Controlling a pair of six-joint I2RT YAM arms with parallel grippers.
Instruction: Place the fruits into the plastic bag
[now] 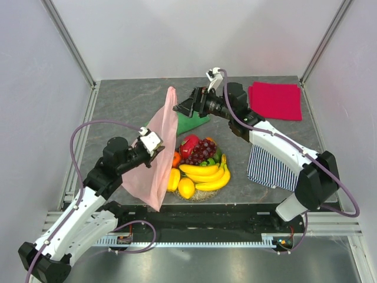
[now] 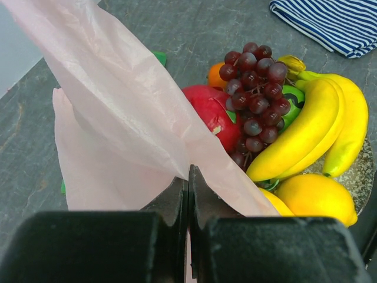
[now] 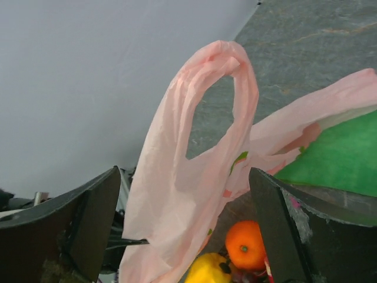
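Note:
The pale pink plastic bag [image 1: 158,148] hangs stretched in the air left of the fruits, its handle up at the back. My left gripper [image 1: 158,145] is shut on the bag's edge [image 2: 188,171]. My right gripper [image 1: 182,107] is open and empty, close to the raised loop handle [image 3: 221,88], not touching it. The fruits lie heaped on the plate: banana bunch [image 1: 207,173], purple grapes [image 1: 202,150], a red piece [image 1: 188,144], an orange [image 3: 246,244], a yellow lemon [image 1: 186,187]. The grapes [image 2: 254,94] and bananas [image 2: 306,127] show in the left wrist view.
A speckled grey plate [image 1: 203,194] holds the fruits. A green cloth [image 1: 191,122] lies behind the bag, a red folded cloth [image 1: 275,100] at the back right, a striped cloth [image 1: 270,168] right of the plate. White walls enclose the table.

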